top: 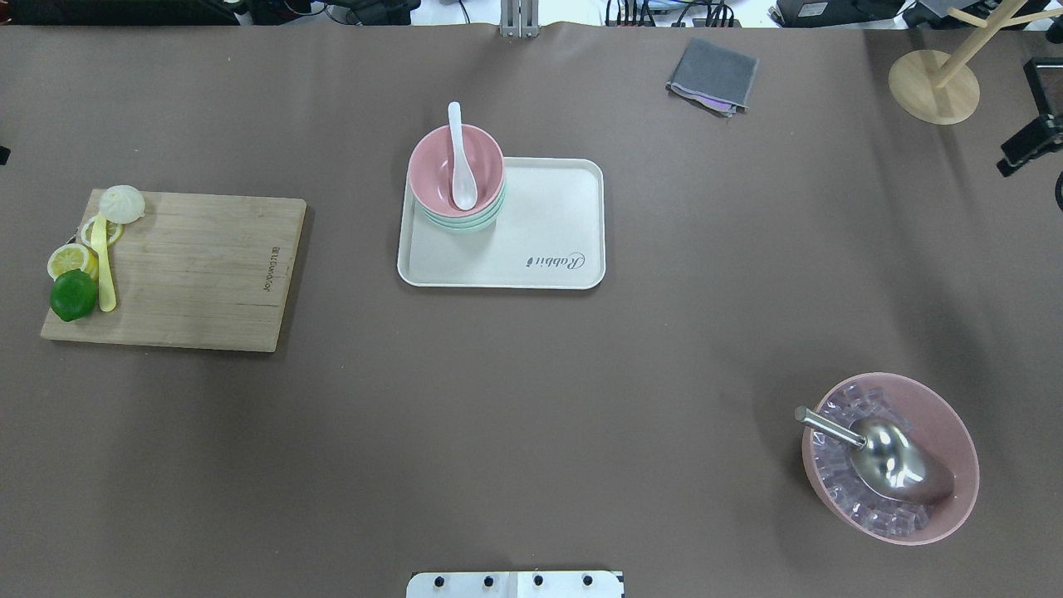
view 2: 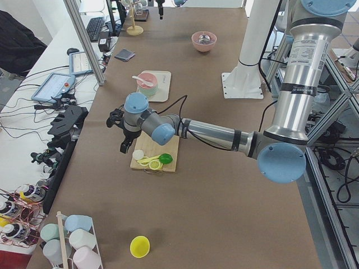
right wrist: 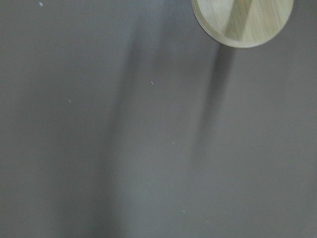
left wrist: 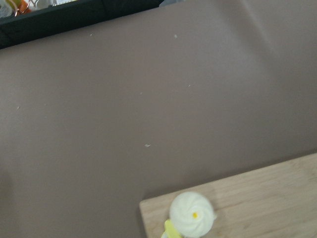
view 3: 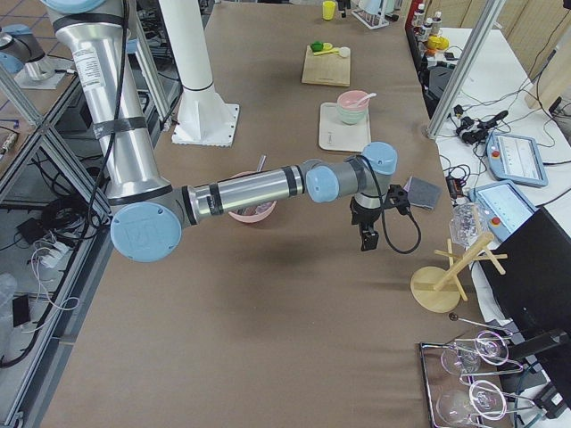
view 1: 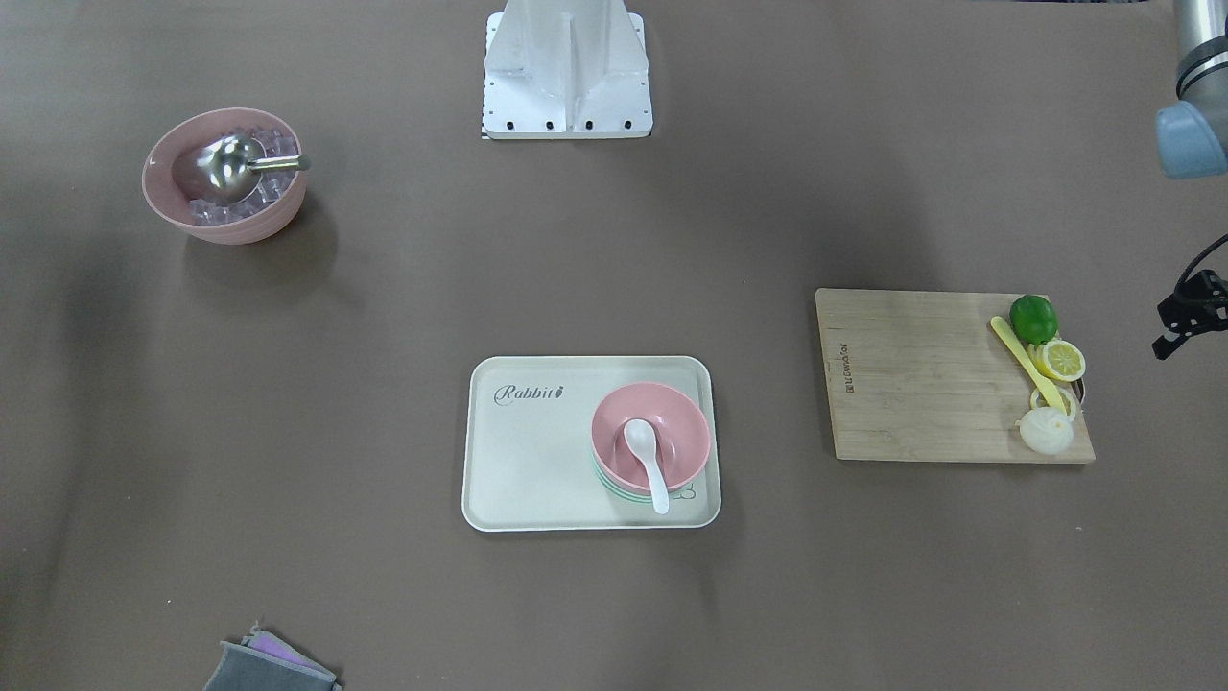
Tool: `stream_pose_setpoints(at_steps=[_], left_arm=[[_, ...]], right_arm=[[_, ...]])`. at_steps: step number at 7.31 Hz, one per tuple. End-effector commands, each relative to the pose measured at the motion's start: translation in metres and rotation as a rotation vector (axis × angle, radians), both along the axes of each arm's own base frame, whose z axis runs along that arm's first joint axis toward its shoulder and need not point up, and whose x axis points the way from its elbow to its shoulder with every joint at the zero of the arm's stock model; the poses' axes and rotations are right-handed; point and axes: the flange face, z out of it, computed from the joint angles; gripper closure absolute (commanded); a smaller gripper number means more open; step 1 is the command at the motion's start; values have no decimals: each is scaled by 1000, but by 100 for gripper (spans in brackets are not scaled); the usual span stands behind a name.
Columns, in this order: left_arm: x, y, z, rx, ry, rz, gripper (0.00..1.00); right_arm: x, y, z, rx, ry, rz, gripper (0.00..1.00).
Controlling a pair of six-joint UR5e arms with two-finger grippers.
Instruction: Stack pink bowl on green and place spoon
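Note:
The pink bowl (view 1: pixel 672 427) sits nested on the green bowl (view 1: pixel 614 488) at one corner of the cream tray (view 1: pixel 537 461). The white spoon (view 1: pixel 645 451) lies in the pink bowl with its handle over the rim. The stack also shows in the overhead view (top: pixel 432 170). My left gripper (view 1: pixel 1175 336) hangs at the table's end beyond the cutting board, far from the tray; it is open. My right gripper (top: pixel 1026 149) hangs near the wooden stand, and is open too.
A larger pink bowl (top: pixel 889 457) holds ice cubes and a metal scoop. A wooden cutting board (top: pixel 191 266) carries a lime, lemon slices, an onion and a yellow spoon. A grey cloth (top: pixel 712 75) and a wooden stand (top: pixel 934 87) lie at the far edge.

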Motion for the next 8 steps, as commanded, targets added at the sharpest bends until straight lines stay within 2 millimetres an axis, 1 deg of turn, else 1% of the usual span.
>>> stream_pose_setpoints(at_steps=[1, 2, 3, 4, 5, 6, 7, 8], left_arm=[[-8, 20, 36, -39, -17, 11, 2], [-8, 20, 39, -44, -18, 8, 2], [-8, 19, 49, -62, -34, 3, 2], [-13, 17, 60, -60, -90, -29, 2], [-17, 17, 74, -70, -109, -29, 2], [-33, 17, 75, -32, -120, 6, 2], [-63, 22, 76, -125, -31, -1, 2], [-91, 25, 69, -213, 41, -32, 2]], right_arm=[[18, 11, 15, 24, 46, -102, 0], [23, 13, 47, 33, 41, -98, 0], [43, 9, 86, 65, 23, -50, 0], [63, 18, 131, -4, -29, 14, 0], [67, 23, 139, -57, -116, 45, 0], [69, 20, 130, -98, -138, 111, 0], [69, 15, 108, -91, -145, 149, 0], [69, 19, 92, -73, -157, 149, 0]])
